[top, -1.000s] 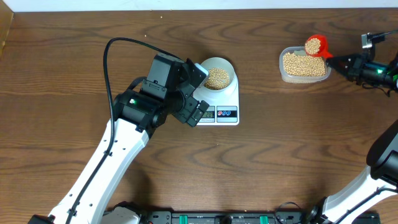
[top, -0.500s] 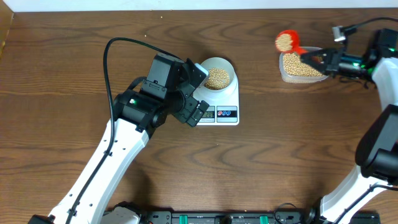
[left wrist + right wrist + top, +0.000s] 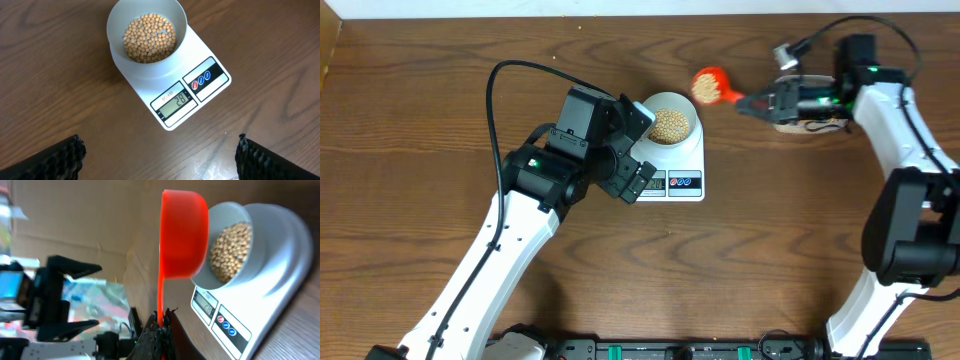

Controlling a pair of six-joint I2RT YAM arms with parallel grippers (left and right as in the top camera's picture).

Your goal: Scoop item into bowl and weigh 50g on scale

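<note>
The pale bowl (image 3: 671,104) sits on the white scale (image 3: 688,161) and holds tan beans (image 3: 670,125). In the left wrist view the bowl (image 3: 120,60), its beans (image 3: 149,37) and the scale (image 3: 210,87) show; the display reads 28. My left gripper (image 3: 645,147) hovers open and empty at the scale's left edge, its fingers (image 3: 160,155) wide apart. My right gripper (image 3: 760,103) is shut on the handle of a red scoop (image 3: 708,83) filled with beans, just right of the bowl. In the right wrist view the scoop (image 3: 182,235) is held beside the bowl (image 3: 220,282) by my right gripper (image 3: 162,327).
The clear plastic tub (image 3: 810,124) lies at the back right, mostly hidden under my right arm. The left arm spans the table's left half. The table's back edge runs close behind the scoop.
My right gripper has carried the bean-filled red scoop left, from above the tub to just right of the bowl. The left arm has not moved.
</note>
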